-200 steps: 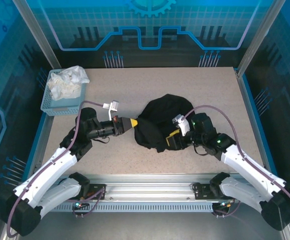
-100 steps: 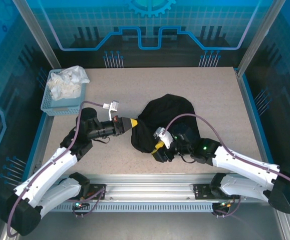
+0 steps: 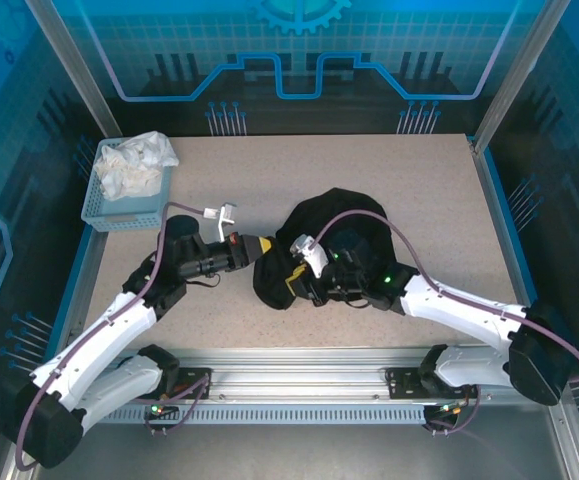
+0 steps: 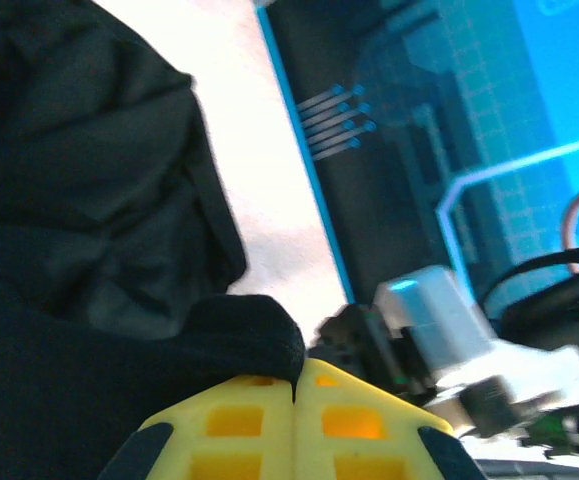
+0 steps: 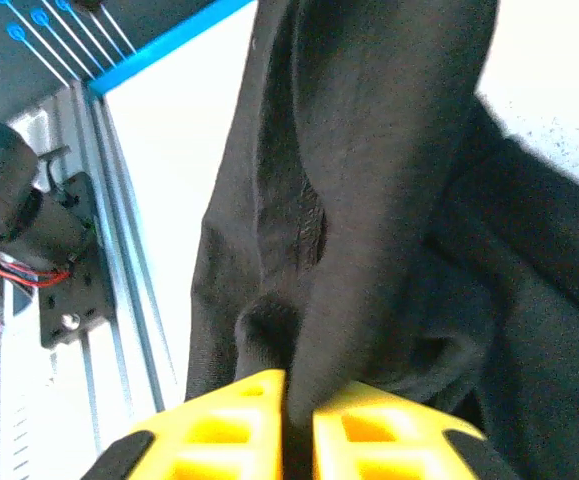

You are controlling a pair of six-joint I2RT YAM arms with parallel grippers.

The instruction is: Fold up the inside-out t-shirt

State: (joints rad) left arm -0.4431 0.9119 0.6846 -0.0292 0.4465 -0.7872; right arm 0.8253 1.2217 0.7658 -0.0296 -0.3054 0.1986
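1. We saw the black t-shirt (image 3: 347, 208) bunched in a rumpled heap on the table (image 3: 419, 160), a little right of centre and nearer the near edge than the far one.
2. The left gripper (image 3: 268, 247) reached in from the left and met the heap's left edge.
3. From the left wrist, its yellow fingers (image 4: 231, 425) were pressed tight together, with a dark fold of the shirt pinched at their tips.
4. The right arm (image 3: 449, 305) stretched leftward across the near side of the heap. The right gripper (image 3: 291, 283) sat at the shirt's near-left corner, just beside the left gripper and on its near side.
5. From the right wrist, its yellow fingers (image 5: 224, 430) were clamped on a thick ridge of black cloth, which ran up between them and away in long folds.
6. Beyond that ridge, the same view took in bare tabletop and the metal rail (image 5: 119, 250) along the table's near edge.
7. A blue basket (image 3: 99, 212) holding crumpled white cloth (image 3: 134, 165) stood at the far-left corner of the table, well apart from the shirt and both grippers.
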